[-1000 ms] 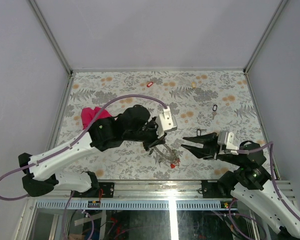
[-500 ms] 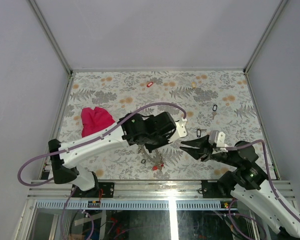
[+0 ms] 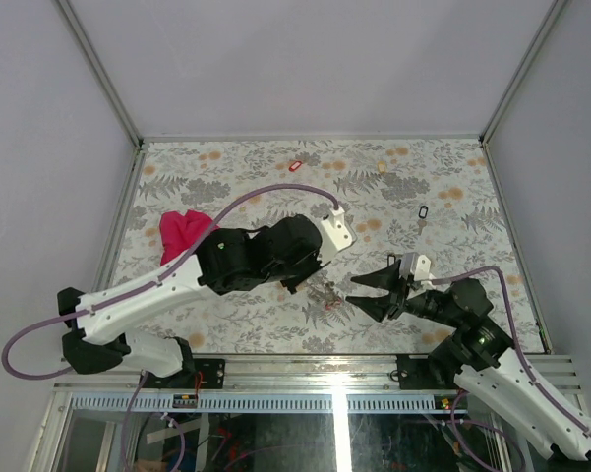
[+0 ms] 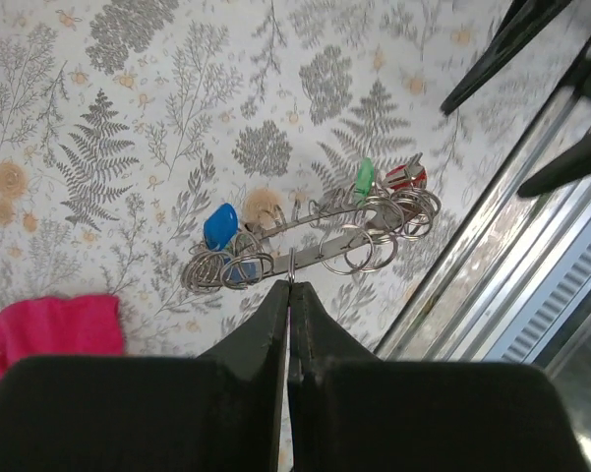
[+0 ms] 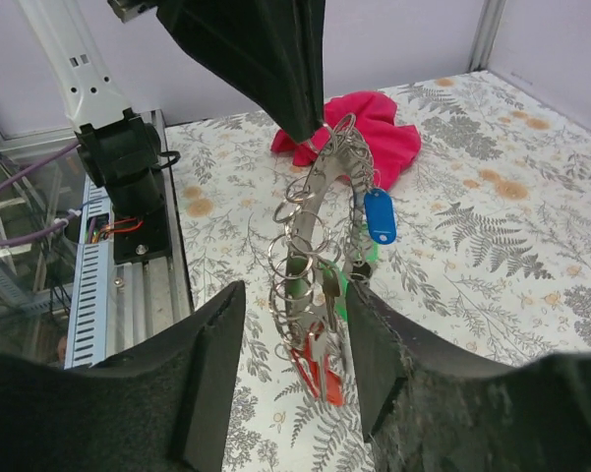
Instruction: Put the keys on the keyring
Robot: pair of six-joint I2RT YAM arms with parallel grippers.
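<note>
The left end effector [image 4: 289, 287] is clenched, and the keyring [image 4: 310, 224] is pinched by its rim between the closed fingertips. The keyring is held clear of the desk [image 3: 256, 177], near its front edge and between the two arms. In the left wrist view it is seen almost edge-on, fringed with small wire loops and with blue [image 4: 219, 226], green [image 4: 364, 177] and red [image 4: 405, 177] tags hung on it.

The right end effector [image 5: 293, 374] is released, with its jaws set well apart. In the right wrist view, the lower part of the keyring is seen in the gap between the two fingers [image 5: 211, 364]. Whether either finger touches it cannot be told, and nothing is gripped.

In the top view, three loose keys are seen lying well apart towards the back of the desk: one with a red tag [image 3: 295, 165], one with a cream tag [image 3: 382, 167] and one with a black tag [image 3: 423, 211]. A magenta cloth [image 3: 182, 231] is seen on the left of the desk.
</note>
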